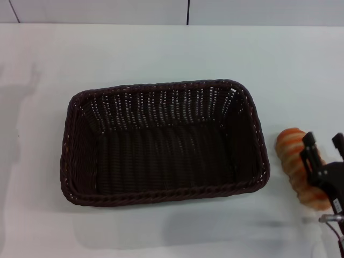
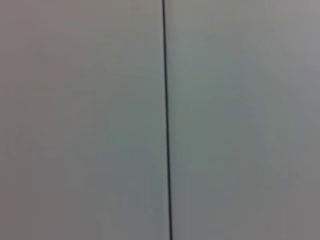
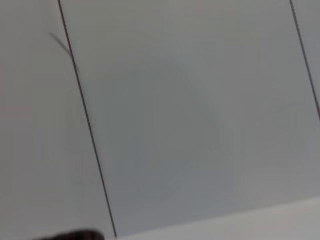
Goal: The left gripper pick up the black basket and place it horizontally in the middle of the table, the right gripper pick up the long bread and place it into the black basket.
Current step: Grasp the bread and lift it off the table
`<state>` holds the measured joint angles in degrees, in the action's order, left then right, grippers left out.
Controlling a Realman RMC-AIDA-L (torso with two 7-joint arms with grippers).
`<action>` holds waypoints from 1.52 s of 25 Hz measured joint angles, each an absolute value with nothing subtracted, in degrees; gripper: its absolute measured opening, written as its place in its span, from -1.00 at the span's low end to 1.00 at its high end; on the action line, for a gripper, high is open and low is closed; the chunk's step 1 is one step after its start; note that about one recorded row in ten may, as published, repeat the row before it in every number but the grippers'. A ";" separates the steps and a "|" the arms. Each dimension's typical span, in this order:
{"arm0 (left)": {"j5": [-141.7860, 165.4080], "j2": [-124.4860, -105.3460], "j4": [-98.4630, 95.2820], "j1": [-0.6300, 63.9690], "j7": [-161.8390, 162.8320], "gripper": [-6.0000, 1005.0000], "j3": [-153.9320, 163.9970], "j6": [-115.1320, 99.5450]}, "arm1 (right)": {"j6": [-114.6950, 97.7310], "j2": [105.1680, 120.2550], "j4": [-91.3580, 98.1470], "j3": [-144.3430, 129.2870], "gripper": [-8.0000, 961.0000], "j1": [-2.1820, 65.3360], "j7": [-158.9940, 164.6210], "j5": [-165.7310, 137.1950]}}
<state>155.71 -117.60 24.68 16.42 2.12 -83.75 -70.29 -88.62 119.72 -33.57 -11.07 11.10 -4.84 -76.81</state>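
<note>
The black basket (image 1: 161, 142) lies lengthwise across the middle of the white table (image 1: 161, 48), open side up and empty. The long bread (image 1: 293, 156), orange-and-cream striped, lies on the table just right of the basket. My right gripper (image 1: 323, 144) comes in from the lower right edge of the head view and sits over the bread's right half with its two black fingers (image 1: 310, 150) spread apart; I cannot tell whether they touch the bread. The left gripper is out of view.
Bare white tabletop surrounds the basket on the left, back and front. A grey panelled wall (image 1: 188, 11) stands behind the table. Both wrist views show mostly grey wall panels with dark seams (image 2: 166, 120) (image 3: 85, 120).
</note>
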 joint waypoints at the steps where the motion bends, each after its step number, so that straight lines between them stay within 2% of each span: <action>1: 156.57 -117.59 24.91 16.43 2.19 0.57 -83.93 -69.91 | -87.53 119.73 -33.81 -11.07 0.04 10.81 -4.84 -76.81; 11: 157.03 -117.59 25.19 16.44 2.08 0.57 -84.03 -69.51 | -85.23 119.69 -34.04 -10.95 0.65 9.95 -4.84 -75.38; 24: 157.07 -117.60 25.20 16.44 2.15 0.57 -84.02 -69.52 | -76.06 119.47 -33.17 -9.08 0.53 13.22 -4.43 -75.23; 38: 157.06 -117.44 25.22 16.35 2.02 0.57 -84.08 -69.81 | -74.45 119.18 -34.56 -6.02 0.40 12.94 -5.22 -75.24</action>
<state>157.06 -117.44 25.22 16.35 2.02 -84.08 -69.81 -74.45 119.18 -34.56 -6.02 12.94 -5.22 -75.24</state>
